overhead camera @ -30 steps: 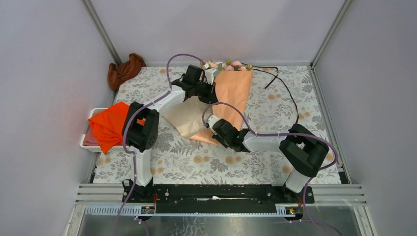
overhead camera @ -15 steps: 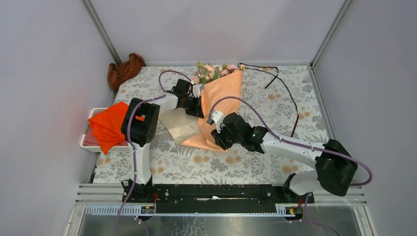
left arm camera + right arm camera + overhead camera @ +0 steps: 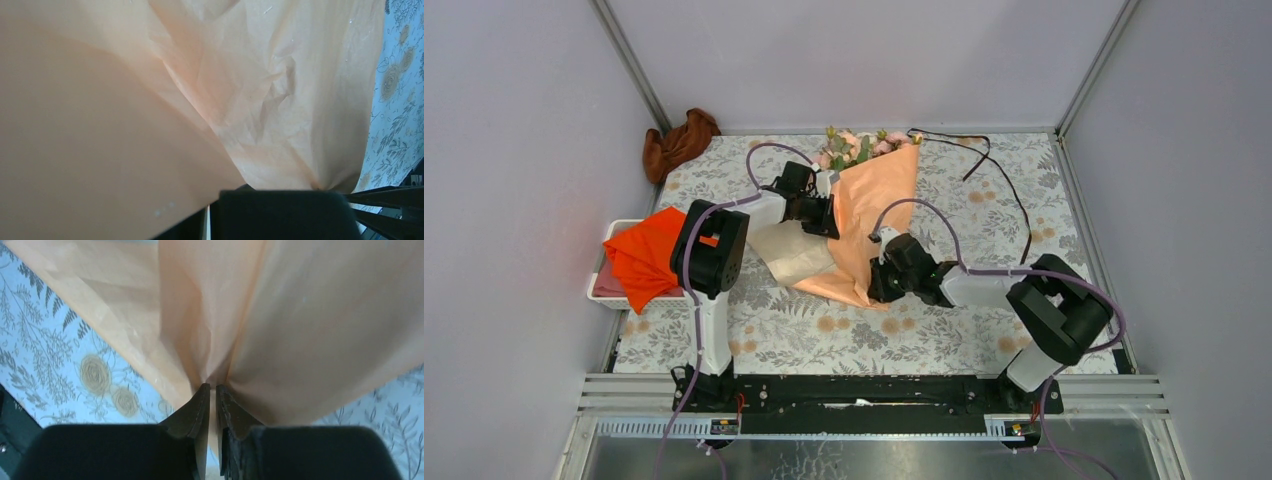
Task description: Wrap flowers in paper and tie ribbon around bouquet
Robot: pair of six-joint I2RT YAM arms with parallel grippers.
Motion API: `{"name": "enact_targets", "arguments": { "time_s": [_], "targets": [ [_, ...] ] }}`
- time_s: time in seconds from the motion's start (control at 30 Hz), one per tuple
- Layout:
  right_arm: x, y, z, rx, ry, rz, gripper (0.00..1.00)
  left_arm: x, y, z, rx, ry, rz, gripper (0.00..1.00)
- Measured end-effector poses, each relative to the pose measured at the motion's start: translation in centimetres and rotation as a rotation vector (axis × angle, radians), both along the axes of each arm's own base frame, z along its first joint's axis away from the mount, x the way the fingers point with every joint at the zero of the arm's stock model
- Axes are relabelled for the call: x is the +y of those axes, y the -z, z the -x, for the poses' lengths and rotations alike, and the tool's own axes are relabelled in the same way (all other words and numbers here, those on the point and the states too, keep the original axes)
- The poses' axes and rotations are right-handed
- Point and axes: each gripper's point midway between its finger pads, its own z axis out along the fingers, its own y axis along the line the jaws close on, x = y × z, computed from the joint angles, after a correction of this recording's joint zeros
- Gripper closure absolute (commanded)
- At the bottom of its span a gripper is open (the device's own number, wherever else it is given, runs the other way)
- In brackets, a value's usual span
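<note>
Paper (image 3: pixel 879 215), part-rolled into a cone, flowers (image 3: pixel 854 145) at its far mouth, ribbon (image 3: pixel 949 138) loose to its right: left gripper (image 3: pixel 827 214) pressed together on its left edge, right gripper (image 3: pixel 212 390) pinching its near tip; risk is that opposing pulls tear the thin sheet, or it slips free and the cone unrolls.

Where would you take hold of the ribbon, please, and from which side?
Grip the ribbon on its long loose run lying flat on the table, right of the paper. Come straight down and close across the strip's width. That stretch lies in the open with nothing over it, while the far end runs up beside the flowers.
</note>
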Motion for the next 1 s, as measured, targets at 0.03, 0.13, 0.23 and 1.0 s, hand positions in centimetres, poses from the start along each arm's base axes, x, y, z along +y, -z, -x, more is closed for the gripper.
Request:
{"name": "enact_targets", "arguments": {
  "time_s": [0.03, 0.13, 0.23, 1.0],
  "targets": [
    [-0.3, 0.0, 0.4, 0.01, 0.008, -0.006, 0.83, 0.0, 0.0, 0.0, 0.0, -0.001, 0.001, 1.0],
    [-1.6, 0.1, 1.9, 0.051, 0.043, -0.007, 0.83, -0.1, 0.0, 0.1, 0.001, 0.006, 0.013, 1.0],
    [-3.5, -0.2, 2.3, 0.095, 0.099, -0.001, 0.75, -0.4, 0.0, 0.7, 0.005, 0.023, 0.038, 1.0],
    [-8.3, -1.4, -17.1, 0.192, 0.398, -0.323, 0.46, -0.6, -0.1, 1.6, -0.021, 0.059, 0.1, 1.0]
  ]
}}
